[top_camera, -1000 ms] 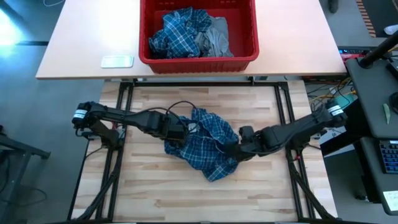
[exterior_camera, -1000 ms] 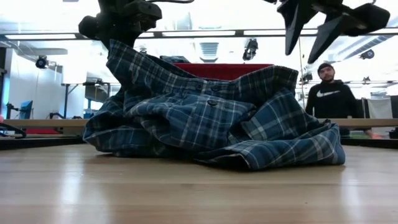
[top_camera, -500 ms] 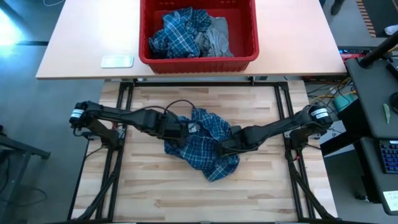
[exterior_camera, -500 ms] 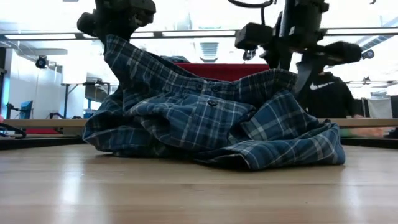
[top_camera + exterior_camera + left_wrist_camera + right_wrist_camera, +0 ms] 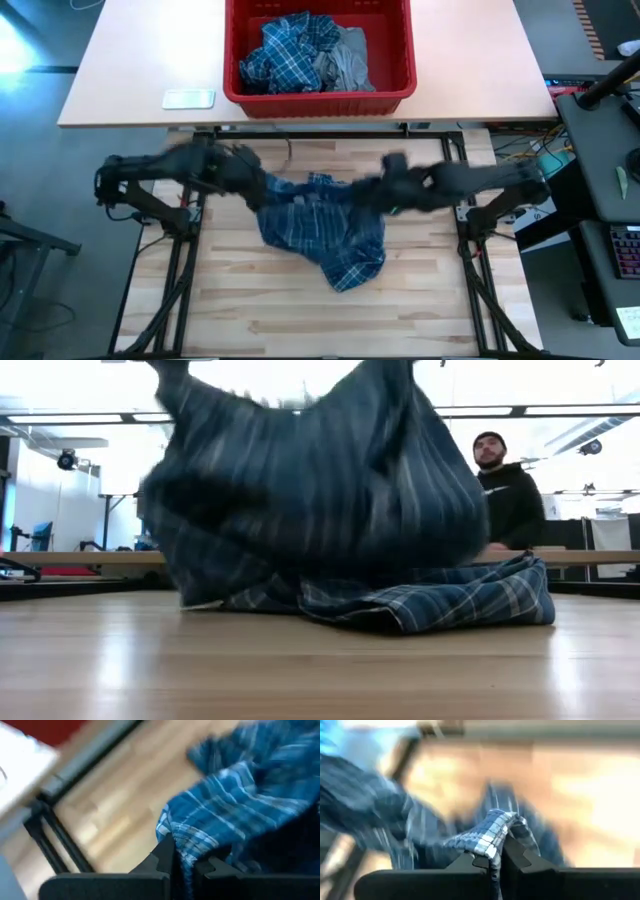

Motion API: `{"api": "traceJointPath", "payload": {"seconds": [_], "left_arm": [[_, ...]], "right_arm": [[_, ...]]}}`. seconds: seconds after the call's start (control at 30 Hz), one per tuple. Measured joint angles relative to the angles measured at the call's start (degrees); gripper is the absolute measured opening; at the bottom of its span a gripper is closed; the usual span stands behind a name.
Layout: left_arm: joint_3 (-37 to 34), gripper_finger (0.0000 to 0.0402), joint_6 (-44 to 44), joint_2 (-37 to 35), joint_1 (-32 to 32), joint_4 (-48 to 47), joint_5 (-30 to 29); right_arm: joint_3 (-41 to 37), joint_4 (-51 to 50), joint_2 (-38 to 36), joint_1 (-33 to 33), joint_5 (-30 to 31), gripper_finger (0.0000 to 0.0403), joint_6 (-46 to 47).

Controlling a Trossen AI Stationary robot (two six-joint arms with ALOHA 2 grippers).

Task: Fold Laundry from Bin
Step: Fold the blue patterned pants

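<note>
Both arms have hold of the plaid trousers (image 5: 325, 228) on the near wooden table (image 5: 250, 310). The left gripper (image 5: 181, 864) has its fingers pressed together on a bunched edge of the cloth, at the trousers' left side. The right gripper (image 5: 494, 861) is likewise clamped on a fold of the same trousers, at their right side. From above, the two arms reach in from either side and meet the trousers near the far edge of the wooden table, with the cloth stretched between them and the rest trailing toward the near side.

From table height, the upper part of the trousers is lifted up off the surface in a big dark swell, while their lower edge lies crumpled on the wood, spreading out to the right.

The red bin (image 5: 318, 92) sits on the lighter table (image 5: 110, 95) at the far side, well apart from the trousers being handled. Inside it lies another blue plaid garment (image 5: 285, 52) on the left and a grey T-shirt (image 5: 348, 58) beside it on the right. A small pale flat object (image 5: 188, 98) lies on that far table just left of the bin.

A person in a dark hooded top (image 5: 510, 495) stands beyond the tables, at the right of the room.
</note>
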Motion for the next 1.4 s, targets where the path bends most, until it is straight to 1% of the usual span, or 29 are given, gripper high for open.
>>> {"api": "traceJointPath", "payload": {"seconds": [0.1,0.17,0.23,0.3,0.4,0.43,0.47,0.53,0.63,0.7,0.77,0.83,0.9,0.97,1.03,1.1,1.17,1.27,1.4], "left_arm": [[8.64,0.0,9.76,-0.64,4.8,0.25,-1.26],[14.73,0.0,15.39,-0.1,9.03,0.5,-4.78],[20.32,0.0,19.72,0.9,13.47,0.54,-8.42],[26.55,0.0,22.95,2.37,18.52,1.44,-10.18],[34.94,0.0,26.58,5.5,26.17,4.24,-9.18],[37.13,0.0,27.77,6.84,28.33,5.93,-8.63],[37.82,0.0,29.07,7.93,30.33,9.06,-8.28],[35.54,0.0,31.89,8.27,33.56,18.58,-7.81],[33.14,0.0,31.9,10.43,38.81,29.11,-7.37],[32.84,0.0,31.13,12.8,41.79,33.22,-7.34],[32.84,0.0,30.32,15.78,43.77,35.16,-6.66],[33.35,0.0001,30.19,19.2,44.62,34.14,-6.21],[34.44,0.0007,29.55,22.48,45.46,31.05,-6.11],[36.56,0.0023,28.22,25.67,46.04,28.59,-6.13],[37.57,0.0045,28.18,27.8,46.85,27.36,-6.0],[36.87,0.0074,28.14,28.28,48.03,27.21,-3.69],[37.66,0.0107,26.62,28.79,49.4,24.58,-0.76],[37.29,0.016,24.08,28.01,52.34,20.41,5.58],[37.49,0.0229,22.62,26.18,55.45,13.17,14.11]], "right_arm": [[10.21,-0.99,0.15,-2.68,7.44,0.0009,-13.4],[15.42,-0.6,0.5,-4.89,11.12,0.0009,-20.43],[19.33,-0.64,0.94,-7.39,14.13,0.0009,-24.67],[22.25,-0.56,1.06,-10.38,16.07,0.0009,-28.36],[25.34,1.21,1.35,-16.3,16.58,0.0009,-34.44],[26.01,2.7,1.66,-18.5,16.5,0.0009,-37.08],[26.47,4.93,1.95,-20.66,16.34,0.0009,-40.32],[26.85,9.68,2.61,-25.52,14.59,0.0009,-47.19],[26.85,16.64,4.16,-33.65,10.23,0.0009,-56.3],[26.83,19.16,5.59,-39.38,7.25,0.0009,-60.96],[26.79,20.19,7.56,-44.93,3.16,0.0009,-64.29],[26.77,20.02,9.64,-49.51,-1.28,0.0009,-65.1],[26.74,20.1,11.79,-53.07,-3.45,0.0009,-65.24],[26.97,20.44,14.02,-55.69,-4.46,0.0013,-66.28],[27.69,20.45,16.17,-58.15,-7.62,0.0026,-67.66],[28.68,20.31,18.19,-60.12,-11.99,0.0049,-67.76],[29.69,20.14,19.92,-61.53,-14.7,0.0081,-67.77],[31.14,20.34,21.89,-62.48,-15.32,0.0135,-68.79],[30.96,18.74,22.01,-62.82,-17.03,0.0201,-70.73]]}}
